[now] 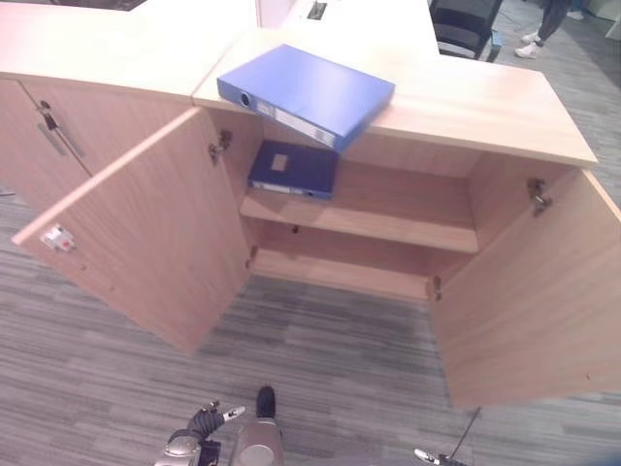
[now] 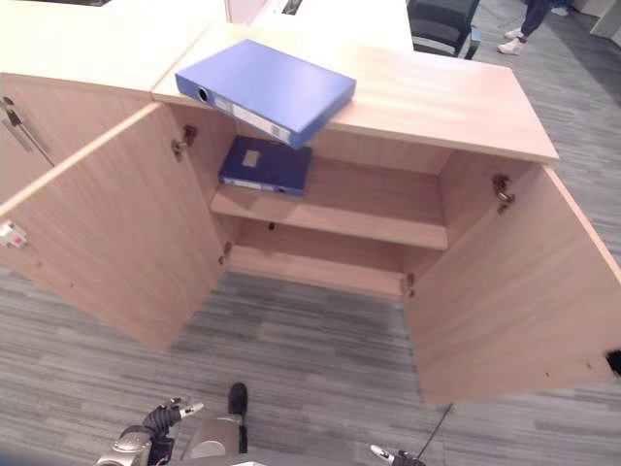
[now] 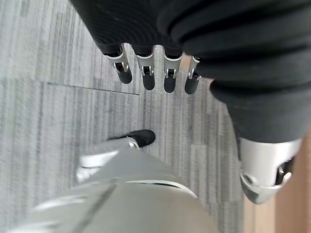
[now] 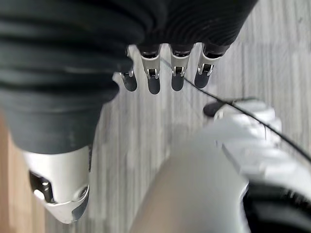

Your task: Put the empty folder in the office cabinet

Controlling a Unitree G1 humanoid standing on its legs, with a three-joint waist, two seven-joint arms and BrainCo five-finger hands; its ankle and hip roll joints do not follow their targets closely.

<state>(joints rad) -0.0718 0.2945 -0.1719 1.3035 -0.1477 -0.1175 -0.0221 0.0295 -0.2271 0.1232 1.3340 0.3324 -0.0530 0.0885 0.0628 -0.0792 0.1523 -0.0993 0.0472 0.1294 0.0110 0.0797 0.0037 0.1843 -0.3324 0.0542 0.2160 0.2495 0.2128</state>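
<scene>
A blue ring-binder folder lies flat on the wooden top of the office cabinet, one corner sticking out over the front edge. Both cabinet doors stand wide open. A darker blue folder lies on the left part of the upper shelf. My left hand hangs well above the floor, in front of the cabinet, with straight fingers and nothing in it. My right hand hangs at the other side, its fingers also straight and holding nothing.
The left door and right door swing out towards me over grey carpet. A closed neighbouring cabinet stands to the left. An office chair and a person's legs are behind the counter.
</scene>
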